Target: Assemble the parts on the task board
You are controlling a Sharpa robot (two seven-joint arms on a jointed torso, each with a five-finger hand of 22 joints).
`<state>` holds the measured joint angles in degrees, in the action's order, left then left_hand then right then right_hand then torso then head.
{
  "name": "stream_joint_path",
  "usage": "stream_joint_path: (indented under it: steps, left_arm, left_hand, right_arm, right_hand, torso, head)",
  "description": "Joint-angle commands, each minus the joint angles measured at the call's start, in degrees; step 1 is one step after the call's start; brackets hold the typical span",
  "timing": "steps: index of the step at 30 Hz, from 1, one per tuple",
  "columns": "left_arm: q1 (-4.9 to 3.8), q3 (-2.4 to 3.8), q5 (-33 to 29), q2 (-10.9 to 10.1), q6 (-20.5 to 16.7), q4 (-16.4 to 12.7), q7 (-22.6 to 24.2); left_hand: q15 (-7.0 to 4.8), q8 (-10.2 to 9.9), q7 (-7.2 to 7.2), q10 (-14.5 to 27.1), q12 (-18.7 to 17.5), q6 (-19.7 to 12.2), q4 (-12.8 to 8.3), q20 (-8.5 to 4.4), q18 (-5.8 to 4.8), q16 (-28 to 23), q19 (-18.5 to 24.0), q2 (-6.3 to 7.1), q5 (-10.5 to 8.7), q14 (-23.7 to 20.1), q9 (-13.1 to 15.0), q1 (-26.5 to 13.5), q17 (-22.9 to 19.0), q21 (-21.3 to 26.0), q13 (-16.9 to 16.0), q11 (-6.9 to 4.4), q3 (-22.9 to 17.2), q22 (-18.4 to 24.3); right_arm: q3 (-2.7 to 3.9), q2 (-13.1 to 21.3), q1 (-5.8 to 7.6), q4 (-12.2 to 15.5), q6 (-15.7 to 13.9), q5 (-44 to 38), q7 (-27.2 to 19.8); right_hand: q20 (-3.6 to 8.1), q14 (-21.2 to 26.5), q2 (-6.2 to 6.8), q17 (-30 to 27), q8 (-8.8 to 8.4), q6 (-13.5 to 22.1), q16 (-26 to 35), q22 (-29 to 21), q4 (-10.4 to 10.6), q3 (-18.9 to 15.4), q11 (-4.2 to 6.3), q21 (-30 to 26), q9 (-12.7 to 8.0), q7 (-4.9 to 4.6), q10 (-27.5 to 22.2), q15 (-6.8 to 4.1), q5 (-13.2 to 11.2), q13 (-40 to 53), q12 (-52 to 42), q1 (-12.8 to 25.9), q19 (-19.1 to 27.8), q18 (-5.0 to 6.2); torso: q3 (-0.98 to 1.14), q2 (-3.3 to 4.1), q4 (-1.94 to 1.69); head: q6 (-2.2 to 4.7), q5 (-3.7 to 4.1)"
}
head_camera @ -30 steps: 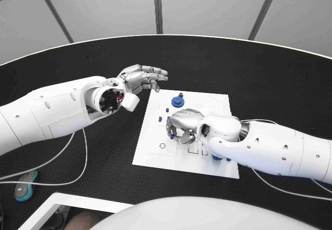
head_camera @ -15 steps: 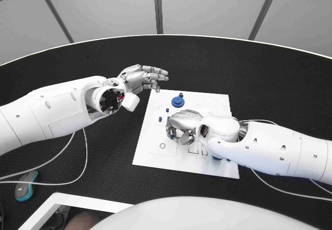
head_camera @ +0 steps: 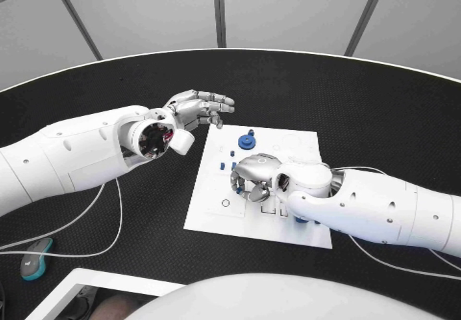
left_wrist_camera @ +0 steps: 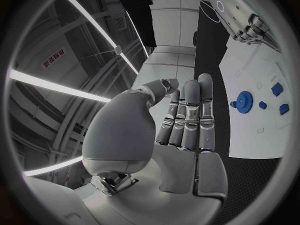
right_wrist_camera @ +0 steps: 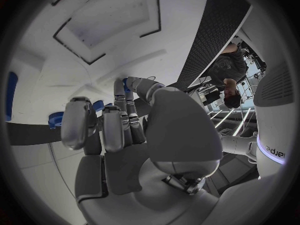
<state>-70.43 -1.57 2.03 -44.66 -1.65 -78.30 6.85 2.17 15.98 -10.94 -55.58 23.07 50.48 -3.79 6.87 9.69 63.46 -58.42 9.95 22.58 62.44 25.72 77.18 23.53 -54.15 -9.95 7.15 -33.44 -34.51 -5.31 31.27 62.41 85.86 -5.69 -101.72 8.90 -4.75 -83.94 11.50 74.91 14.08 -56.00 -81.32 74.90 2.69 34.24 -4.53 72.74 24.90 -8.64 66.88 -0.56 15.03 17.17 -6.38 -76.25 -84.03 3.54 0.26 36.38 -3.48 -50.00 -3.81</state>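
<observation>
The white task board [head_camera: 298, 143] lies in the middle of the table. A blue gear [head_camera: 247, 141] stands near its far edge, with small blue parts [head_camera: 222, 165] just in front of it. My right hand [head_camera: 252, 177] is curled down over the board's middle, and the right wrist view shows a small blue part [right_wrist_camera: 127, 84] pinched between its thumb and a finger. My left hand [head_camera: 197, 107] hovers off the board's far left corner with its fingers [left_wrist_camera: 187, 115] stretched out, holding nothing. The left wrist view shows the gear [left_wrist_camera: 242, 103] and small blue parts [left_wrist_camera: 277, 88] on the board [left_wrist_camera: 250, 70].
White cables [head_camera: 106, 227] loop over the black table at the left. A small blue-grey object [head_camera: 36, 257] lies near the front left, and a white tray [head_camera: 91, 280] sits at the front edge. Another blue part [head_camera: 300, 219] peeks out beneath my right arm.
</observation>
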Motion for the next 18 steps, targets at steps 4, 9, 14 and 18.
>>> stream_joint_path:
  steps: [4,9,14,18]
  left_arm:
    - [0.00,0.00,0.00,0.05,0.12,0.08,-0.11]
    - [0.00,0.00,0.00,0.04,0.18,0.16,-0.15]
    - [0.00,0.00,0.00,0.03,0.29,0.22,-0.20]
    - [0.00,0.00,0.00,0.01,0.37,0.29,-0.24]
  left_hand:
    - [-0.03,-0.26,-0.33,0.43,-0.24,0.04,-0.28,-0.09,0.95,-0.31,0.38,-0.18,0.19,-0.28,-0.07,0.10,-0.05,-0.18,0.07,0.07,0.14,-0.05]
    - [-0.01,-0.27,-0.34,0.44,-0.24,0.04,-0.23,-0.07,0.95,-0.32,0.42,-0.25,0.18,-0.28,-0.08,0.07,-0.07,-0.19,0.08,0.08,0.17,-0.06]
    - [-0.01,-0.27,-0.34,0.44,-0.24,0.04,-0.23,-0.07,0.95,-0.32,0.42,-0.25,0.18,-0.28,-0.08,0.07,-0.07,-0.19,0.08,0.08,0.17,-0.06]
    - [0.00,-0.29,-0.34,0.46,-0.23,0.02,-0.23,-0.06,0.95,-0.34,0.46,-0.30,0.18,-0.31,-0.09,0.09,-0.09,-0.21,0.09,0.09,0.19,-0.08]
  right_arm:
    - [-0.01,0.13,0.00,-0.05,-0.46,0.00,-0.18]
    - [-0.01,0.36,0.00,0.11,-1.07,0.00,-0.29]
    - [-0.01,0.87,0.00,0.63,-1.93,0.00,-0.28]
    - [-0.01,1.61,0.00,1.44,-3.02,-0.01,-0.16]
  right_hand:
    - [-0.71,-3.42,1.12,2.95,-0.81,1.07,0.37,3.39,0.00,-0.24,-0.77,-0.98,-0.27,-0.30,-2.67,0.82,0.03,-1.23,1.58,0.14,-0.42,0.38]
    - [-0.84,-3.40,1.39,2.87,-1.15,1.50,0.40,3.26,-0.03,-0.26,-0.82,-1.21,-0.39,-0.17,-3.33,0.89,-0.01,-1.43,1.79,0.24,-0.36,0.43]
    - [-1.00,-3.35,1.84,2.72,-1.91,2.65,0.48,2.90,-0.04,-0.28,-0.87,-1.81,-0.67,0.04,-4.49,0.96,-0.06,-1.76,2.06,0.43,-0.19,0.58]
    - [-1.08,-3.29,2.11,2.52,-2.34,3.32,0.60,2.57,-0.03,-0.34,-0.96,-2.35,-0.81,0.33,-5.36,1.02,-0.06,-2.00,2.19,0.55,-0.04,0.69]
  torso:
    - [0.00,0.03,-0.05]
    - [0.02,0.03,-0.04]
    - [0.00,0.04,-0.02]
    - [0.02,0.02,-0.03]
  head:
    - [0.00,0.07]
    - [0.00,0.07]
    - [0.00,0.14]
    - [0.00,0.15]
